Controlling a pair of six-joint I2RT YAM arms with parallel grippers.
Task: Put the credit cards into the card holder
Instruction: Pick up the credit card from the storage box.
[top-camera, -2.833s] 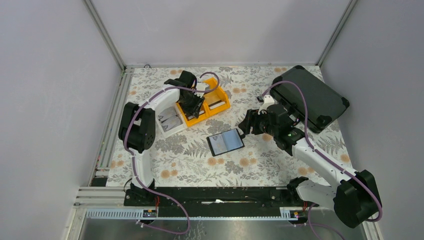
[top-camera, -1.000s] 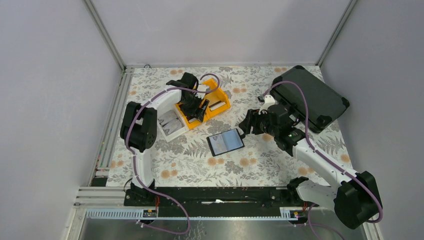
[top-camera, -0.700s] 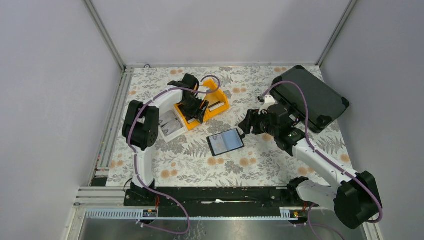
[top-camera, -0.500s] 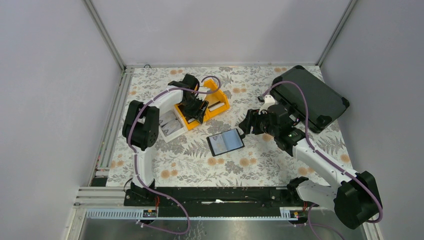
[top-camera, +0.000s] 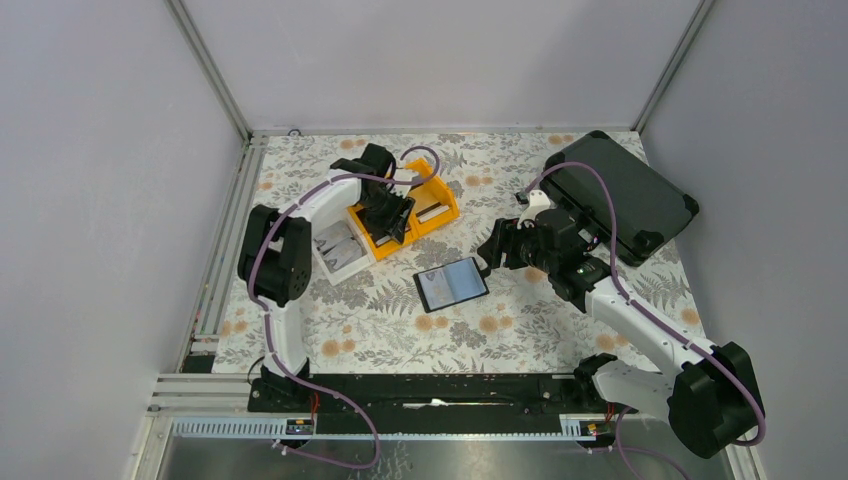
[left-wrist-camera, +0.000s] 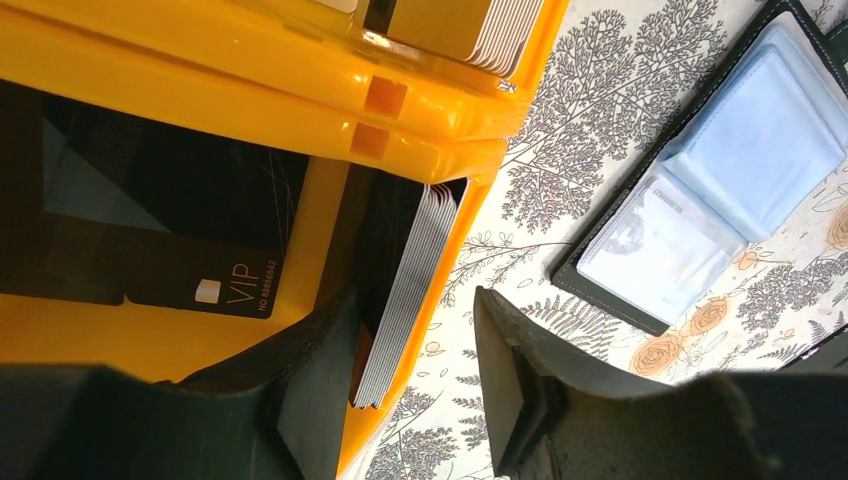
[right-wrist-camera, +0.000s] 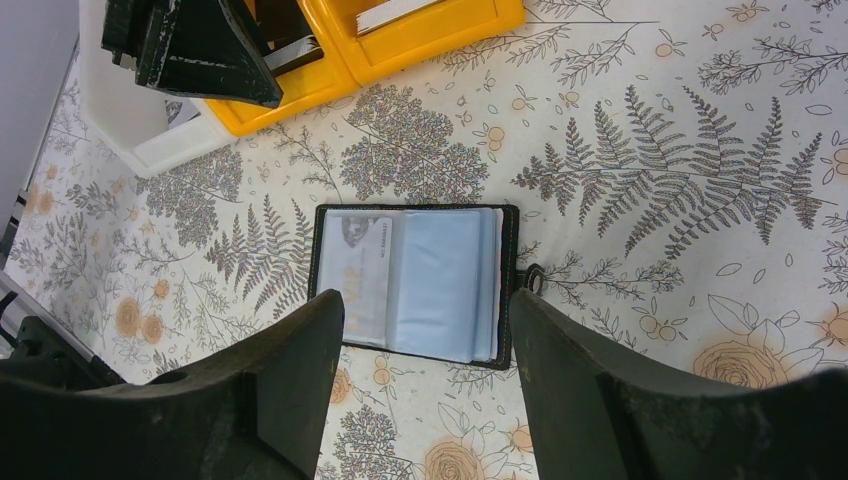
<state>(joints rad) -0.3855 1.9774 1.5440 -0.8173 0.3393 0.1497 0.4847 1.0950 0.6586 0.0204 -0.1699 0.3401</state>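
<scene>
A stack of silvery credit cards (left-wrist-camera: 408, 290) stands on edge inside the yellow bin (left-wrist-camera: 250, 90), leaning on its near wall. A dark credit card marked VIP (left-wrist-camera: 170, 270) lies flat in the same compartment. My left gripper (left-wrist-camera: 415, 385) is open and straddles that wall: one finger is inside the bin beside the stack, the other outside over the table. The card holder (top-camera: 451, 284) lies open on the table, its light-blue pockets up. My right gripper (right-wrist-camera: 425, 380) hangs open well above the table by the holder's right end, touching nothing.
A second yellow compartment holds more cards (left-wrist-camera: 460, 25). A white bin (top-camera: 340, 248) sits left of the yellow one. A large black hard case (top-camera: 620, 195) lies at the back right. The floral cloth (top-camera: 380, 320) covers the table.
My left gripper's jaws have widened around the card stack and bin wall, and the left arm has shifted slightly. The right arm and the card holder have not moved.
</scene>
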